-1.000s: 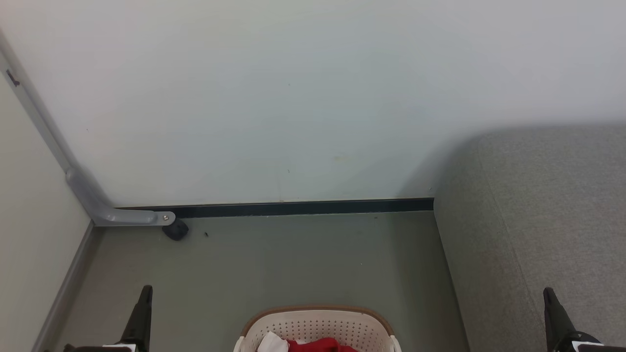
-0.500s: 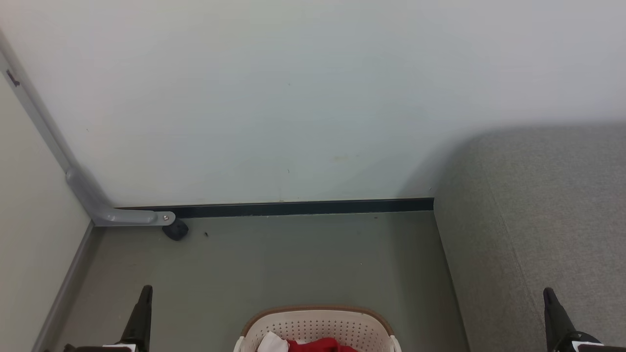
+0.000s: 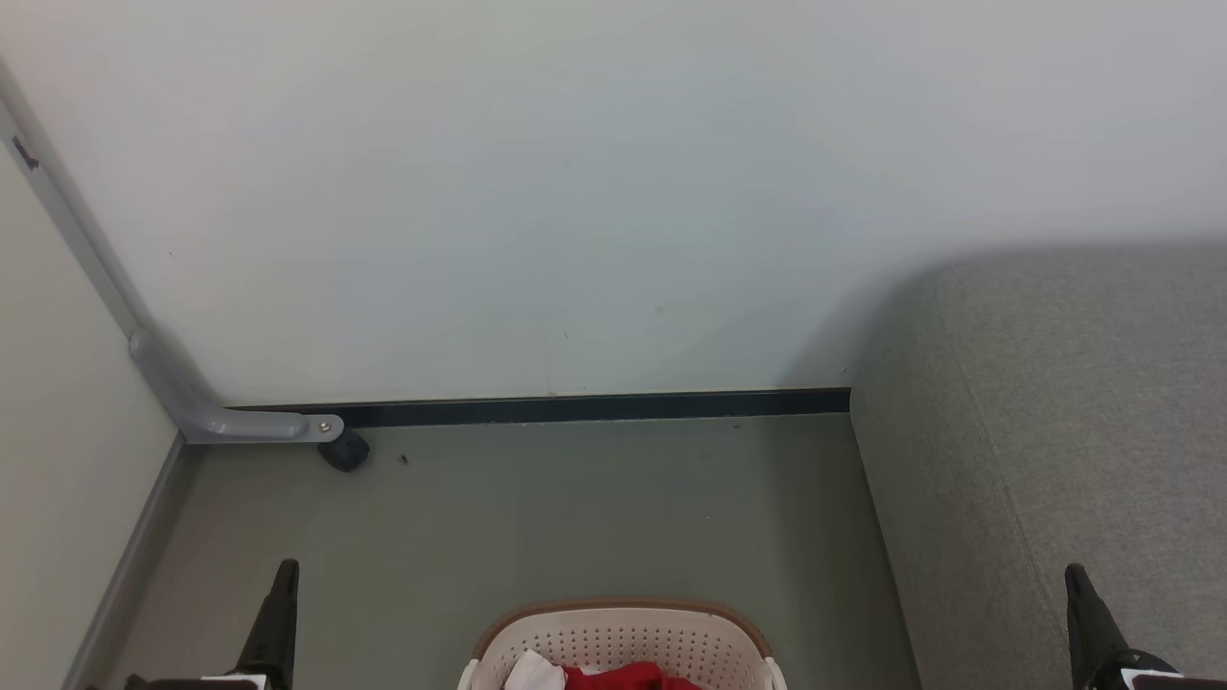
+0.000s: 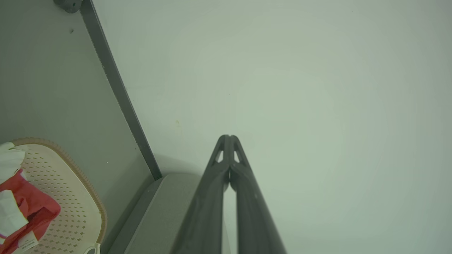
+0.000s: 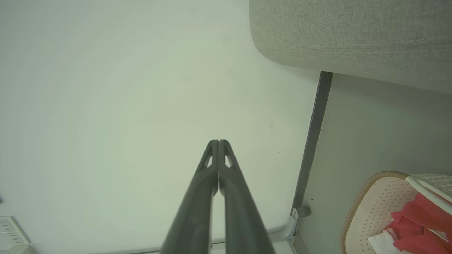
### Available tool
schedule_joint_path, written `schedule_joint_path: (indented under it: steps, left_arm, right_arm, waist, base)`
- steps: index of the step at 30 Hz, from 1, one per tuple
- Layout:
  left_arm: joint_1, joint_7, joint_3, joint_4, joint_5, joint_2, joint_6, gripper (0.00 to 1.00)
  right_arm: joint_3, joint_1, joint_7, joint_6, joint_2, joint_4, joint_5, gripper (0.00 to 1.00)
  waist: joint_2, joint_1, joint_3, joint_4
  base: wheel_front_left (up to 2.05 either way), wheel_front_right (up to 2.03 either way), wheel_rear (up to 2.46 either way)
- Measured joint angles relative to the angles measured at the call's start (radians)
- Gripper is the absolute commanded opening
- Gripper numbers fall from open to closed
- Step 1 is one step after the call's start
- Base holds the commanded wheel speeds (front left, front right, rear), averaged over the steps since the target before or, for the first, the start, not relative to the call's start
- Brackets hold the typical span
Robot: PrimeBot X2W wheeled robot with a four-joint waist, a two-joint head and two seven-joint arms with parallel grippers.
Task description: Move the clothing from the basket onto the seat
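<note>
- The left gripper (image 4: 229, 137) is clenched. In its wrist view the two dark fingers meet at the tips with nothing between them, pointing at the pale wall (image 3: 575, 192).
- The right gripper (image 5: 219, 141) is clenched too, tips pressed together on nothing, facing the same wall.
- In the head view the left gripper stands at 7 o'clock over the floor (image 3: 575, 508). The right stands at 5 o'clock, its tip showing against the seat (image 3: 1083, 412). Both point toward 12 and are apart from the basket (image 3: 623, 637).
- The basket sits on the floor at 6 o'clock, between the two grippers and cut by the bottom edge. It has a cream, hole-dotted wall under a brown rim.
- The clothing (image 3: 628, 677) lies inside the basket as a red heap, with a white piece at its 9 o'clock side.
- The grey seat spans 2 to 5 o'clock, with a strip of floor between it and the basket.
- A dark baseboard (image 3: 575, 407) runs along the foot of the wall. At 8 o'clock a grey metal bracket (image 3: 220, 422) ends beside a small black knob (image 3: 343, 450).
</note>
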Motion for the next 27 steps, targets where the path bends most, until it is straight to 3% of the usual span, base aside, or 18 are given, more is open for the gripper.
schedule_joint_path:
  steps: [7,8,9,10,11,12,27]
  left_arm:
    - [0.0,0.0,0.0,0.0,0.0,0.0,0.0,0.0]
    - [0.0,0.0,0.0,0.0,0.0,0.0,0.0,1.0]
    - [0.002,0.0,-0.001,0.008,0.0,-0.001,0.0,0.0]
    - [0.007,0.0,-0.001,0.018,0.0,-0.003,0.001,1.0]
    - [0.016,0.0,-0.002,0.028,0.0,-0.007,0.001,0.0]
    - [0.026,0.0,-0.002,0.04,0.0,-0.009,0.001,1.0]
    - [0.048,-0.037,-0.01,0.039,0.0,-0.012,0.001,1.0]
  right_arm:
    - [0.0,0.0,0.0,0.0,0.0,0.0,0.0,0.0]
    - [0.0,0.0,0.0,0.0,0.0,0.0,0.0,1.0]
    - [0.001,0.004,0.0,-0.002,0.001,0.006,0.0,0.0]
    - [0.002,0.011,0.0,-0.002,0.004,0.016,0.0,1.0]
    - [0.002,0.02,0.0,-0.002,0.007,0.029,0.0,0.0]
    - [0.003,0.03,0.0,-0.003,0.011,0.04,0.0,1.0]
    - [0.017,0.046,-0.037,-0.003,0.022,0.032,-0.001,1.0]
  waist:
    - [0.0,0.0,0.0,0.0]
    - [0.0,0.0,0.0,0.0]
    - [0.0,0.0,0.0,0.0]
    - [0.0,0.0,0.0,0.0]
    - [0.0,0.0,0.0,0.0]
    - [0.0,0.0,0.0,0.0]
    - [0.0,0.0,0.002,0.001]
  base:
    - [0.0,0.0,0.0]
    - [0.0,0.0,0.0]
    - [0.0,0.0,0.0]
    - [0.0,0.0,0.0]
    - [0.0,0.0,0.0]
    - [0.0,0.0,0.0]
    - [0.0,0.0,0.0]
